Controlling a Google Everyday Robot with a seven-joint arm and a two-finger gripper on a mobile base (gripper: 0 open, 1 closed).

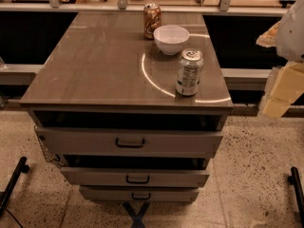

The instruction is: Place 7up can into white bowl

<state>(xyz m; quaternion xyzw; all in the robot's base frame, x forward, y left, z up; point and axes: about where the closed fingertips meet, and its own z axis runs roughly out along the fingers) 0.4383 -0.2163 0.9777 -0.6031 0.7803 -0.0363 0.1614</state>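
The 7up can (189, 72) stands upright near the front right corner of the brown cabinet top (104, 65). It is silvery white with greenish markings and a silver top. The white bowl (171, 39) sits upright and empty behind the can, toward the back right. My gripper (280, 91) hangs at the right edge of the view, off the cabinet's right side and to the right of the can. It holds nothing and touches neither the can nor the bowl.
An orange-brown can (152, 20) stands just left of and behind the bowl. The cabinet has three drawers (130, 142) pulled partly out at the front. A counter with rails (142, 4) runs along the back. Black legs (297, 184) stand on the speckled floor.
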